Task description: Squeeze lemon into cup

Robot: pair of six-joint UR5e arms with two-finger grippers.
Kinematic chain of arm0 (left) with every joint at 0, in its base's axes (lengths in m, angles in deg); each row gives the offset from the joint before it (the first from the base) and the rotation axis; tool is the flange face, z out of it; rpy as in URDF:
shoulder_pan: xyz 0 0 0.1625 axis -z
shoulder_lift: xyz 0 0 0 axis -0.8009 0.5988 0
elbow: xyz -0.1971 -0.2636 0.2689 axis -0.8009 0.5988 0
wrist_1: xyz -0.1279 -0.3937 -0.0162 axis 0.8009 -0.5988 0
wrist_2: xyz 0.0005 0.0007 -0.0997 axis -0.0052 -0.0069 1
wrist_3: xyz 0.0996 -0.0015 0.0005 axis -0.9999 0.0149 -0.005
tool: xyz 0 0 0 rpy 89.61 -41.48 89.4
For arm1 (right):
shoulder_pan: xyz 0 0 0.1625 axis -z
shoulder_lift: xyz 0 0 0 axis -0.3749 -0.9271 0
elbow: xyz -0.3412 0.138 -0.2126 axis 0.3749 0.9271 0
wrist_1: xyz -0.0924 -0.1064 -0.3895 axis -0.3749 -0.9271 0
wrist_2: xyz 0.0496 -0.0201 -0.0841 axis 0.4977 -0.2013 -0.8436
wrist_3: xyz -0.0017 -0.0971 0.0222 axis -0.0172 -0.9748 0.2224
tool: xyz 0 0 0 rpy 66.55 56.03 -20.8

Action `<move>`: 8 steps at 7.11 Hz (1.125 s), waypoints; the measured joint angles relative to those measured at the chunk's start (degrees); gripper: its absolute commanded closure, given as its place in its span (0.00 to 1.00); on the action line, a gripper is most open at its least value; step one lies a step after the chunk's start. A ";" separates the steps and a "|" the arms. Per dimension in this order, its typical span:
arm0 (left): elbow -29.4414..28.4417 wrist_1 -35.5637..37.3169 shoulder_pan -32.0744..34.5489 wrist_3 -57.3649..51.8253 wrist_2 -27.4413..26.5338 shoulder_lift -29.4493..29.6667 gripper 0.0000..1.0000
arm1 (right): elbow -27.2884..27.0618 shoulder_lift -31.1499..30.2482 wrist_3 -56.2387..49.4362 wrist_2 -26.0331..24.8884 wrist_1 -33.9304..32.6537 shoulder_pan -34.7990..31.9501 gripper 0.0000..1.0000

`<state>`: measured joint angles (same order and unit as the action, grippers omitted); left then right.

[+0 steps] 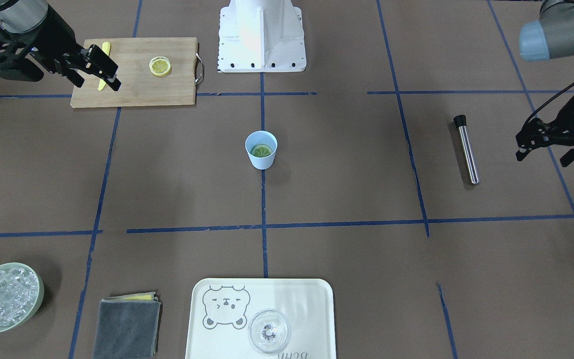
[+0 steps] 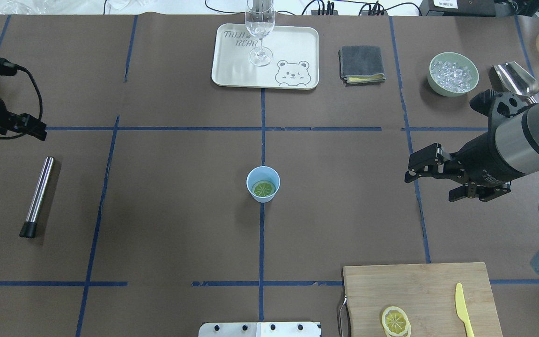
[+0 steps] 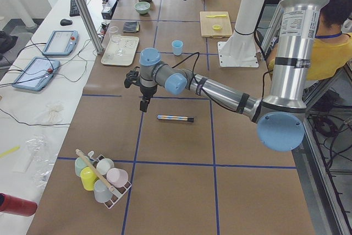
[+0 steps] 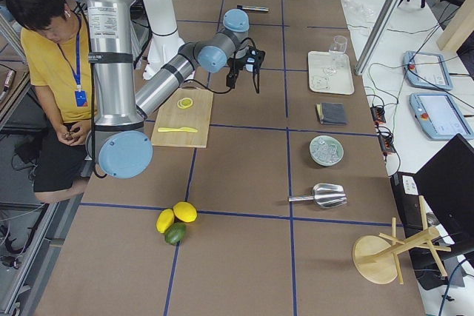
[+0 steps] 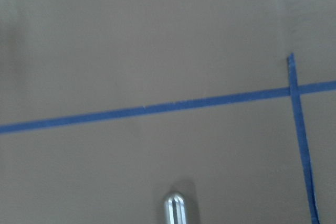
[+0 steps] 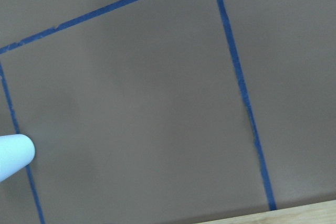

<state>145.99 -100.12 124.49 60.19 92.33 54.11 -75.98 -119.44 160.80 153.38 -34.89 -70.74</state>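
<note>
Wooden cutting board at near right, beside the white robot base plate, bearing a thin lemon slice at its near edge and a yellow knife to the right of the slice, the two apart. At mid-left, metal muddler flat on the brown table, black cap toward the near side, bright rounded tip just inside the lower edge of the left wrist view. At the table's centre, light blue cup upright on a line of blue tape, well apart from both arms. Inside the cup, lemon lying low, round cut face up, segment lines plain, tint greenish rather than yellow. To the right of the cup and well apart from it, right gripper poised over bare table beyond the board's far edge, jaws spread wide, nothing between them. At far left, beyond the muddler's tip, left gripper above the table, fingers likewise parted and empty in the front-facing view. Along the far edge, from centre to right: pale tray printed with a bear, clear stemmed glass upright on it; folded grey cloth; green bowl of ice; metal scoop just right of the bowl.
</note>
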 measured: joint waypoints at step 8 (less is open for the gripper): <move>-12.96 5.61 22.17 -30.60 7.33 -6.51 0.00 | 13.77 -12.08 -58.76 8.89 -9.20 -29.41 0.00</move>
<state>133.04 -94.51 146.66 29.59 99.66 47.59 -62.21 -131.52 102.05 162.28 -44.09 -100.16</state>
